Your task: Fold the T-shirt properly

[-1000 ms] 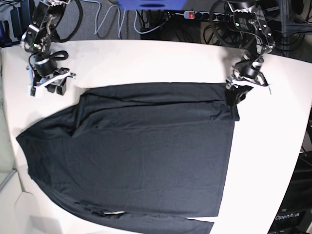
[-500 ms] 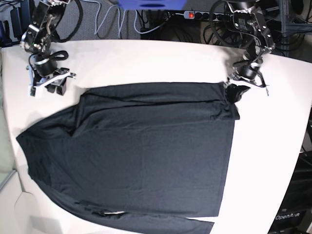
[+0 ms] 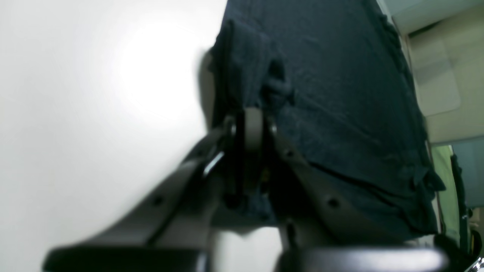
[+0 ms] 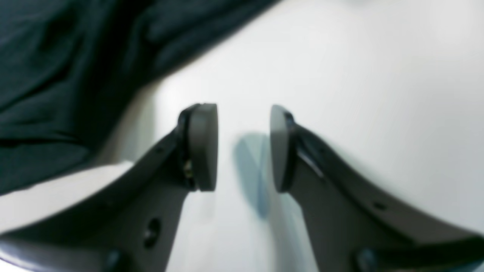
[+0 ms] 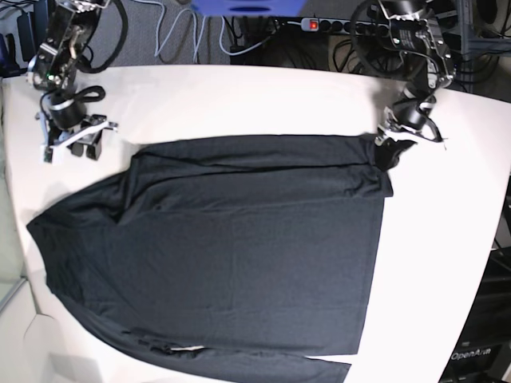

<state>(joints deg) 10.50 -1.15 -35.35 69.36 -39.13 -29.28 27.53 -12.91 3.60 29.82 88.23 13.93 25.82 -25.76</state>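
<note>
The shirt lies flat across the table; the left gripper is clamped on its far-right corner, the right gripper gapes empty (far-left corner); lifting one-handed risks dragging and bunching

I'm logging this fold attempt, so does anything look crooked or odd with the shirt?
The black long-sleeved T-shirt lies skewed on the white table, its corner bunched in the shut left gripper. No damage or spills show.
</note>
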